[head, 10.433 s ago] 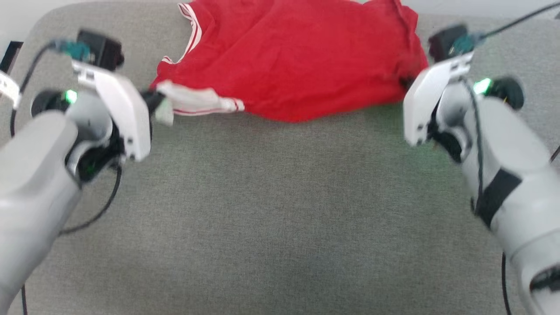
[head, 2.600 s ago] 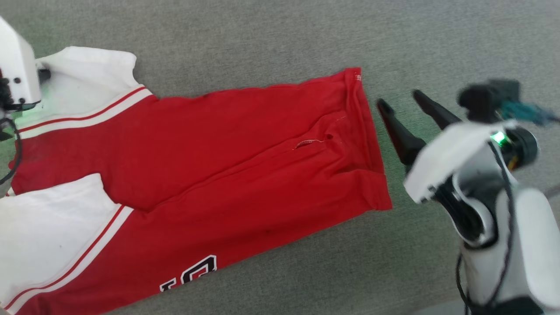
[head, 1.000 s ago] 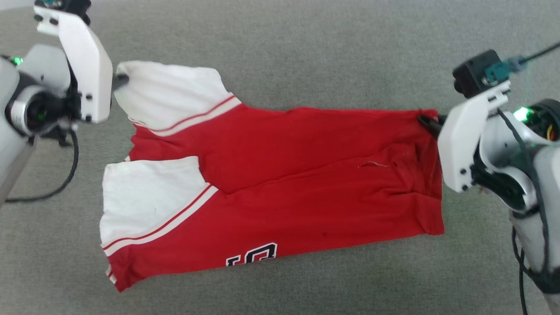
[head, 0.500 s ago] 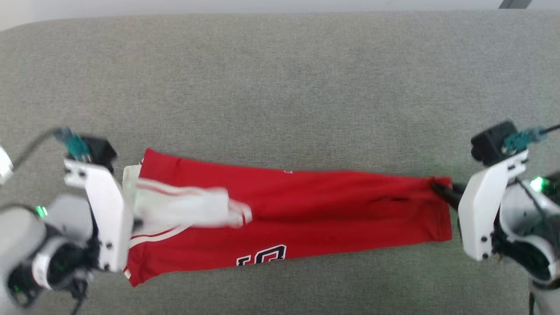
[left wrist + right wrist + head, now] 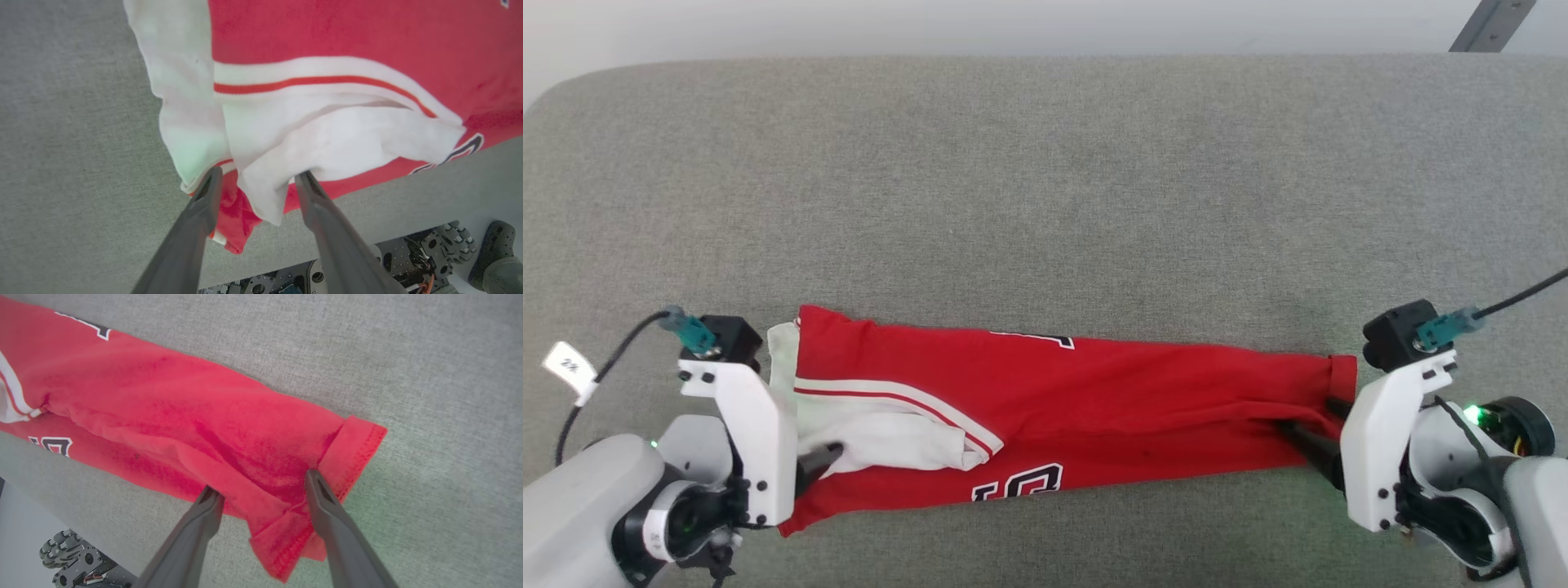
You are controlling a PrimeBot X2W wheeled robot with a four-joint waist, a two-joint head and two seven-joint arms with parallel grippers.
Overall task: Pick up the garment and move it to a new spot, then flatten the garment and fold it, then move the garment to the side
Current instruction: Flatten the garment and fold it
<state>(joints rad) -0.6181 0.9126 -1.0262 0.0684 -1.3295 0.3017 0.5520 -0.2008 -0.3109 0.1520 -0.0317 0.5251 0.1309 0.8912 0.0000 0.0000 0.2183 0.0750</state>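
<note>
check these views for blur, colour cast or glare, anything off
Head view: sharp and evenly lit, no glare on the shirt, a small green light glowing at the lower right. Left wrist view: the shirt is close and looks soft, with a green tint on its white sleeve. Right wrist view: crisper weave, with a faint green glow on the grey cushion.

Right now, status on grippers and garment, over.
Left gripper open astride the white sleeve. Right gripper open astride the hem. Garment folded narrow on grey cushion, sleeve bunched.
</note>
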